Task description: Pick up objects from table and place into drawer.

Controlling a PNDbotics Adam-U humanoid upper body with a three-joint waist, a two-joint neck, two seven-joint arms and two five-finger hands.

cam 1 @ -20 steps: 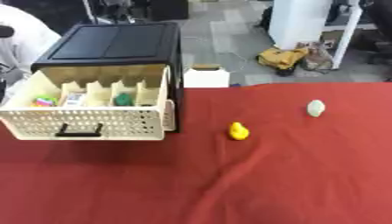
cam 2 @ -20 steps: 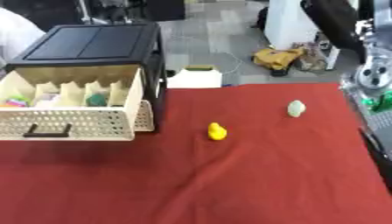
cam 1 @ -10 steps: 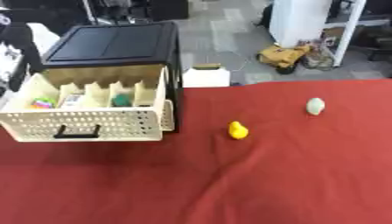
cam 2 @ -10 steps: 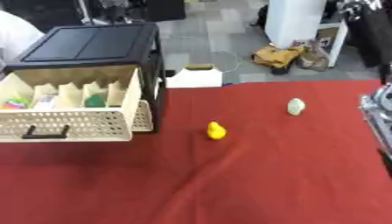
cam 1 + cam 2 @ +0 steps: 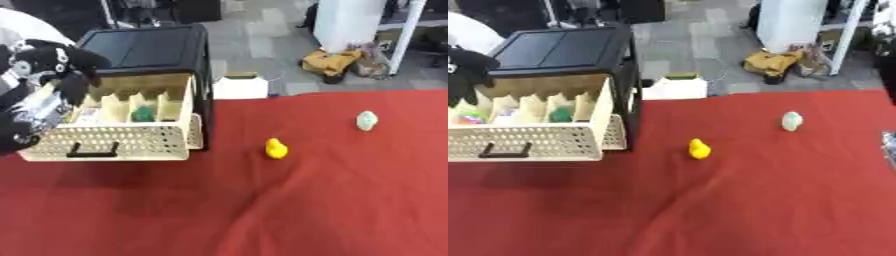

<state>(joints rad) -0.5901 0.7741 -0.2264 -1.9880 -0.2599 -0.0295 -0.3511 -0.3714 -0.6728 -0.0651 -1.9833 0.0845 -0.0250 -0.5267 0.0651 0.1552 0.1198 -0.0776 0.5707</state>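
Left hand (image 5: 54,67) hovers curled, seemingly empty, at frame left above the open drawer (image 5: 114,142), and could knock its rim reaching right for the yellow duck (image 5: 276,148).

Yellow duck (image 5: 276,148), perhaps pale-green egg (image 5: 367,120), red cloth (image 5: 306,210)

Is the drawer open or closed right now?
Open. The cream drawer sticks out from the black cabinet, and you can see its dividers and a green thing inside. The left hand is over it.
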